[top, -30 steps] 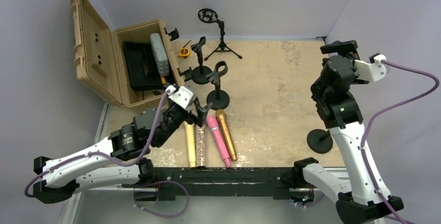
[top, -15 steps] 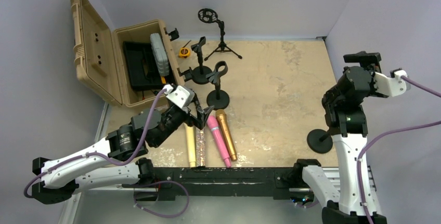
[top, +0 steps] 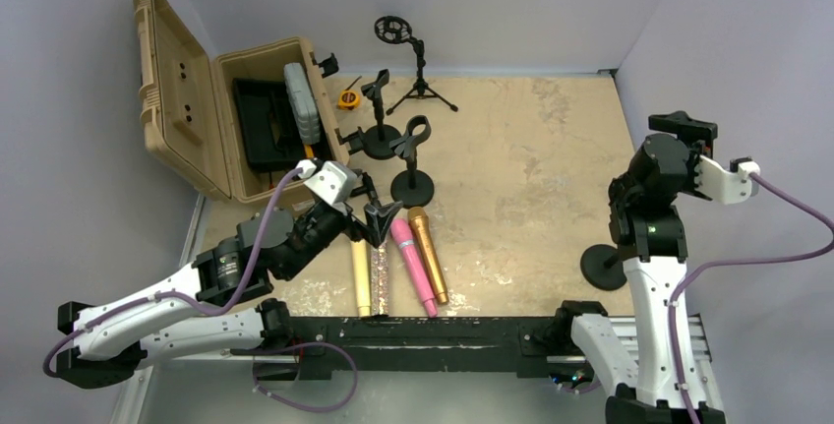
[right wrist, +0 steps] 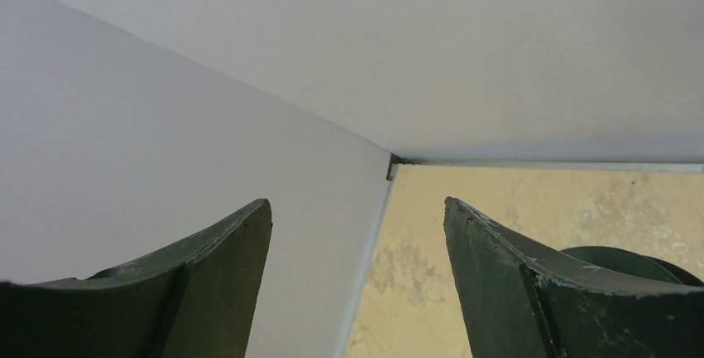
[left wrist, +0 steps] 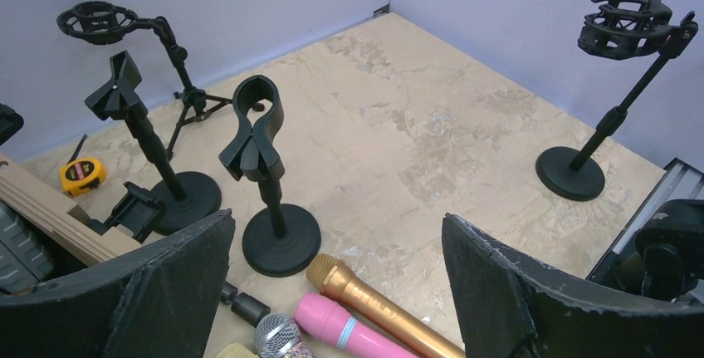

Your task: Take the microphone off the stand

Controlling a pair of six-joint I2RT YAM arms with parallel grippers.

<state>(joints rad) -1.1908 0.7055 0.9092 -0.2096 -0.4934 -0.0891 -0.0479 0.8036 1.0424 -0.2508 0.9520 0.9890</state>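
No writing is legible; the label on the small yellow tape measure [left wrist: 81, 175] is too small to read.

The landmark is the black round-based stand with a spring clip [left wrist: 257, 134], standing upright on the beige mottled table [left wrist: 432, 125]. Four microphones lie flat on the table on its near side. The gold metal microphone [left wrist: 374, 304] has its head just beside the base. The pink microphone [left wrist: 349, 333] lies touching the gold one's left flank. Further left are a glittery microphone with a silver mesh head [left wrist: 278, 335] and a slim pale-gold microphone [top: 361, 276].

The left gripper [left wrist: 336, 217] hovers over these microphones, near the landmark's base, jaws spread wide and gripping nothing. Since half a second ago its arm has drawn slightly back and to the left.

Well to the landmark's right, the right gripper [right wrist: 357, 202] is raised, spread wide and empty, facing the wall corner. It has sunk a little. Below it stands a black stand with a spider mount [left wrist: 631, 22].

The microphones and stands have not moved.
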